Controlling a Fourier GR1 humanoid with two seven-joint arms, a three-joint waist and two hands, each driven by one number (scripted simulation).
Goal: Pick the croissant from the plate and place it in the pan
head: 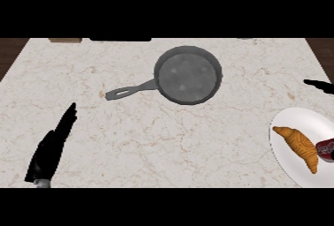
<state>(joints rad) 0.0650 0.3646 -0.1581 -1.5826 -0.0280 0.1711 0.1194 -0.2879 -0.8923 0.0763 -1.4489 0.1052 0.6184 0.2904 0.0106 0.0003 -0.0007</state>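
Note:
A golden-brown croissant (299, 147) lies on a white plate (290, 165) at the counter's right edge. A grey pan (187, 75) sits at the back centre, its handle (130, 91) pointing left toward me. My left hand (52, 148) rests at the lower left, fingers straight and pointing away, holding nothing. Only a dark fingertip of my right hand (320, 85) shows at the right edge, above the plate and apart from the croissant.
A dark red object (326, 149) lies on the plate beside the croissant, cut off by the view's edge. The pale marble counter (163, 137) spans the view. A brown block (65, 40) and a dark item (120, 39) sit along the back edge.

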